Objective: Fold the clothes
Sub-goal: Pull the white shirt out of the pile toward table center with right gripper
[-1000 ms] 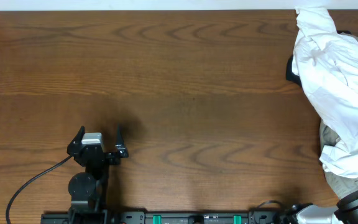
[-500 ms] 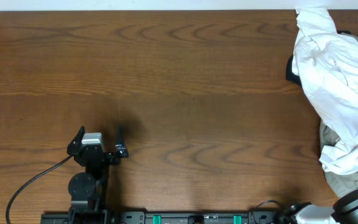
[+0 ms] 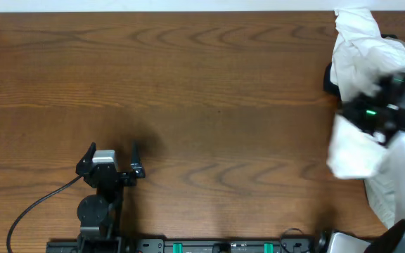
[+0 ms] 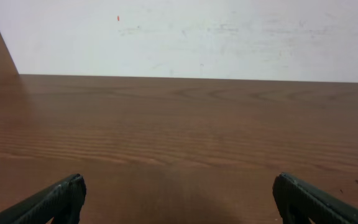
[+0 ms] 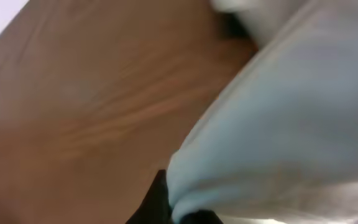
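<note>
One grip only: the right end effector (image 5: 180, 214) was clenched on the T-shirt (image 3: 357, 42) heaped along the table's (image 3: 209, 84) right edge, the left end effector (image 3: 112, 152) gaping empty, well apart

Soft even light; right wrist view blurs the clothes (image 5: 291, 112) badly.

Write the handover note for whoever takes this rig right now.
Left gripper: open, empty, near the front left of the table, far from the cloth.
Right gripper: shut on a bunch of the white T-shirt at the table's right edge; blurred in the overhead view.
T-shirt: a crumpled heap, not spread out.
Done: grip taken.
Left: probably drag it to the middle, flatten it, then fold.
</note>
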`<move>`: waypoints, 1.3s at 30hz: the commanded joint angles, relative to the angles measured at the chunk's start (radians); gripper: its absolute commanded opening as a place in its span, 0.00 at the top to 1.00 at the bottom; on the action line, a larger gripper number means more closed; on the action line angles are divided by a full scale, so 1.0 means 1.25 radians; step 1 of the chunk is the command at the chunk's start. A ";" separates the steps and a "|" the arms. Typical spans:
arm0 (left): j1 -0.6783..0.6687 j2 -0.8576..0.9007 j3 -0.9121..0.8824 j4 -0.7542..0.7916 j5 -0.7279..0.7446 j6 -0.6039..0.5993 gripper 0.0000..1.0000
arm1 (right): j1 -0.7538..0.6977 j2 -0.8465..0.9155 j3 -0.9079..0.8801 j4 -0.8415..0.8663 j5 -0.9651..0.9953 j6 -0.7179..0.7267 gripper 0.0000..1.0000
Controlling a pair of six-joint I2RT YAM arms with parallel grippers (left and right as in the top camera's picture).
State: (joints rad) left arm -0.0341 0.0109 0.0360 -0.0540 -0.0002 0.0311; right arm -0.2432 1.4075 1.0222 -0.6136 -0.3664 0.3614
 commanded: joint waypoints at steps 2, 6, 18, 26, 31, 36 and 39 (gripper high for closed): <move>0.004 -0.005 -0.026 -0.013 -0.009 0.011 0.02 | 0.197 0.006 0.009 0.042 0.031 0.101 0.99; 0.004 -0.005 -0.026 -0.013 -0.009 0.011 0.02 | 0.384 0.024 0.009 0.110 0.083 0.170 0.99; 0.004 -0.005 -0.026 -0.013 -0.009 0.011 0.02 | 0.713 0.219 0.009 0.338 0.166 0.331 0.93; 0.004 -0.005 -0.026 -0.013 -0.009 0.011 0.02 | 0.804 0.330 0.009 0.488 0.140 0.381 0.95; 0.004 -0.005 -0.026 -0.013 -0.009 0.011 0.02 | 0.825 0.333 0.010 0.515 0.140 0.377 0.76; 0.004 -0.005 -0.026 -0.013 -0.009 0.011 0.02 | 0.800 0.296 0.013 0.504 0.141 0.302 0.70; 0.004 -0.005 -0.026 -0.013 -0.009 0.011 0.02 | 0.763 0.237 0.039 0.432 0.157 0.248 0.62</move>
State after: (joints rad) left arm -0.0341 0.0109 0.0360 -0.0540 -0.0002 0.0311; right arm 0.7532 1.7931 1.0252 -0.0395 -0.1871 0.7628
